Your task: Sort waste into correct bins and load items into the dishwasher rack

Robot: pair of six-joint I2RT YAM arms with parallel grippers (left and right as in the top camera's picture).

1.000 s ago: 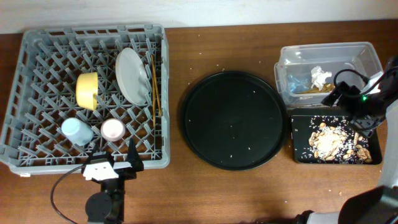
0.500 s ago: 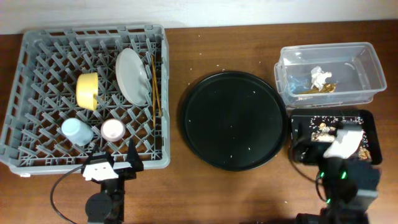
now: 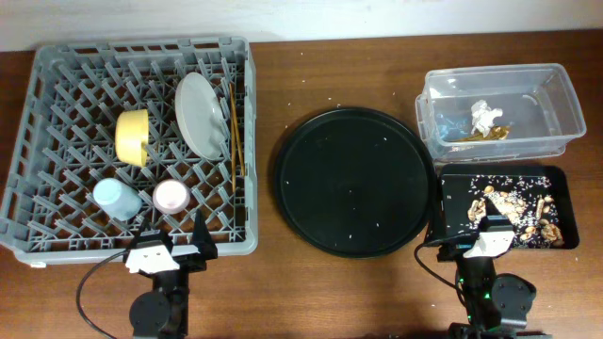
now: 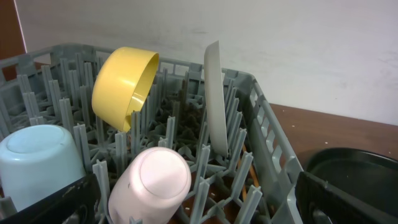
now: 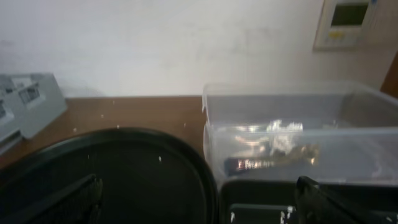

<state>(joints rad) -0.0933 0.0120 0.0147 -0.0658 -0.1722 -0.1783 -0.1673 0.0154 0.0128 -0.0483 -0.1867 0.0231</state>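
Rack (image 3: 141,44) holds bowl (image 3: 132,137), plate (image 3: 200,115), chopsticks (image 3: 235,132) and both cups (image 3: 171,196); left pincer (image 3: 171,237), spread wide and empty, sits by its front wall, so a careless lift might jolt chopsticks through the lattice. Right pincer (image 3: 488,235), likewise wide and empty, crowds the scrap tray (image 3: 450,202); a nudge could scatter crumbs (image 3: 513,202)

rack (image 3: 141,45) pegs crowded | round tray (image 3: 356,184) top open | tub (image 3: 551,94) walls right side
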